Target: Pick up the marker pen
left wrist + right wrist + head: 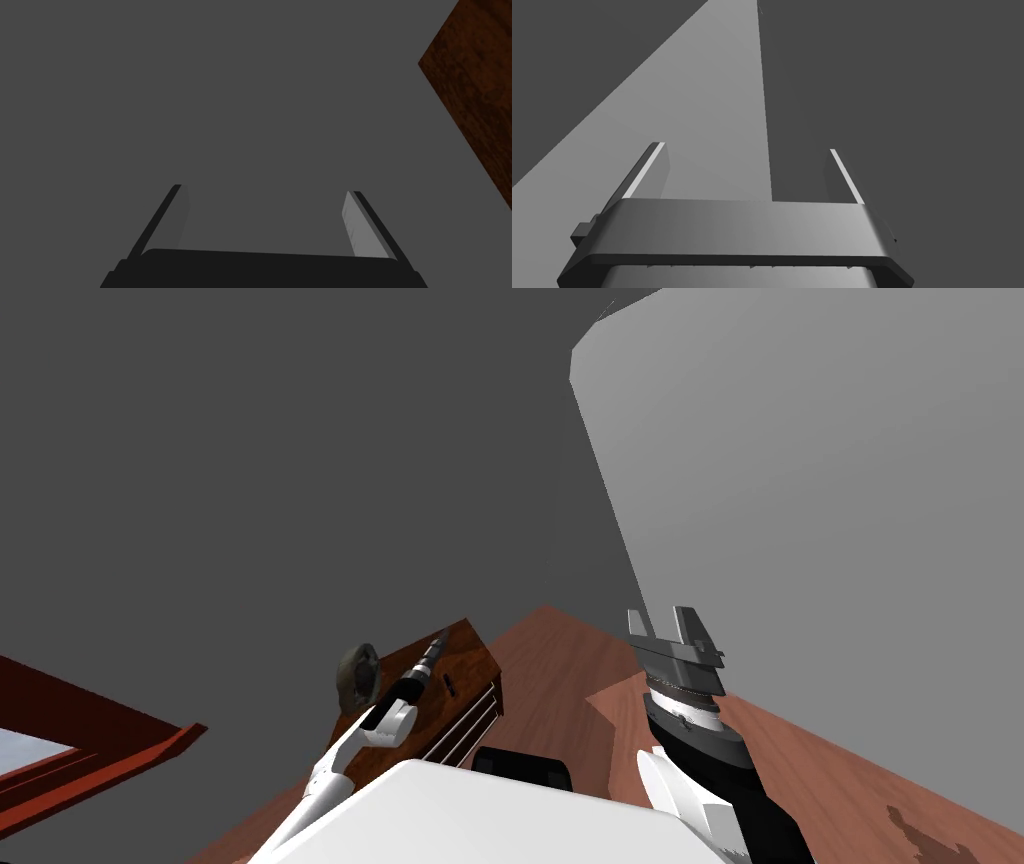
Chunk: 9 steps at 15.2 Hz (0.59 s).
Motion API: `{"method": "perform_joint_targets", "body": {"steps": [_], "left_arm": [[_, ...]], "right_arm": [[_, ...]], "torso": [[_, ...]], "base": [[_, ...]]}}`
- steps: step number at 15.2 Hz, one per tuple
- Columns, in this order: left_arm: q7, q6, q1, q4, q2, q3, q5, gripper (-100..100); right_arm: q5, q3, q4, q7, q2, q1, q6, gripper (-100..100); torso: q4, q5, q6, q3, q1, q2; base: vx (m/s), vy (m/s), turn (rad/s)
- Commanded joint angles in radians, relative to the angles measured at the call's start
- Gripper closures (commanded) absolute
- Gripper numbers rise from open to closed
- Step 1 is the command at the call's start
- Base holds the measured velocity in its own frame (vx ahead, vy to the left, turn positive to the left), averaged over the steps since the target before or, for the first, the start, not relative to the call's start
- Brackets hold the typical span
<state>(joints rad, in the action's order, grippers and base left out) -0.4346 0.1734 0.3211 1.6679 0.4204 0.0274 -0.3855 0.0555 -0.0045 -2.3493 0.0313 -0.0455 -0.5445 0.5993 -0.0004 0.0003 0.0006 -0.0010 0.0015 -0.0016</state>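
Note:
My left arm reaches out over a dark brown wooden cabinet [465,673], and my left gripper [442,638] sits at its far edge. In the left wrist view the left gripper [265,189] is open, nothing lies between its fingers, and it faces a dark grey wall with a corner of the cabinet [475,100] off to one side. A round grey-brown object [357,676] rests on the cabinet top beside my left forearm. My right gripper [662,620] is raised over the floor to the right, and the right gripper [746,146] is open and empty.
The cabinet has drawer fronts [465,723] facing me. Behind it is a dark grey wall [300,488], and a lighter grey wall [820,508] runs along the right. Reddish wood floor [560,678] lies between them. A red-brown window frame [90,738] sits low on the left.

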Motion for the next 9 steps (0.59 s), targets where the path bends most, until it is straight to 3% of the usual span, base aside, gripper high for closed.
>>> {"method": "perform_joint_targets", "body": {"steps": [1,2,3,5,6,8,9], "left_arm": [[-0.025,-0.049,-0.012,-0.05,0.01,-0.003,-0.026,-100],[-0.025,-0.049,-0.012,-0.057,0.01,-0.003,-0.026,-100],[-0.052,-0.087,-0.028,-0.093,0.028,-0.008,-0.061,-100],[-0.052,-0.092,-0.028,-0.115,0.028,-0.008,-0.061,-100],[-0.078,-0.13,-0.044,-0.155,0.045,-0.012,-0.096,-100],[-0.078,-0.136,-0.044,-0.173,0.045,-0.012,-0.096,-100],[-0.105,-0.181,-0.061,-0.202,0.06,-0.017,-0.131,-100]], "right_arm": [[0.0,0.0,0.0,0.0,0.0,0.0,0.0,0],[0.0,0.0,0.0,0.0,0.0,0.0,0.0,0],[0.0,0.0,0.0,0.0,0.0,0.0,0.0,0],[0.0,0.0,0.0,0.0,0.0,0.0,0.0,0],[0.0,0.0,0.0,0.0,0.0,0.0,0.0,0],[0.0,0.0,0.0,0.0,0.0,0.0,0.0,0],[0.0,0.0,0.0,0.0,0.0,0.0,0.0,0]], "torso": [[0.0,0.0,0.0,0.0,0.0,0.0],[0.0,0.0,0.0,0.0,0.0,0.0],[0.0,0.0,-0.001,0.0,0.0,0.0],[0.0,0.0,0.0,0.0,0.0,0.0],[0.0,0.0,-0.001,0.0,0.0,0.0],[0.0,0.0,0.0,0.0,0.0,0.0],[0.0,0.0,-0.001,0.0,0.0,0.0]], "base": [[0.015,0.021,-0.175],[0.011,0.017,-0.056],[0.012,0.012,-0.13],[0.009,0.014,-0.119],[0.01,0.01,-0.172],[0.009,0.015,-0.117],[0.01,0.015,-0.142]]}}
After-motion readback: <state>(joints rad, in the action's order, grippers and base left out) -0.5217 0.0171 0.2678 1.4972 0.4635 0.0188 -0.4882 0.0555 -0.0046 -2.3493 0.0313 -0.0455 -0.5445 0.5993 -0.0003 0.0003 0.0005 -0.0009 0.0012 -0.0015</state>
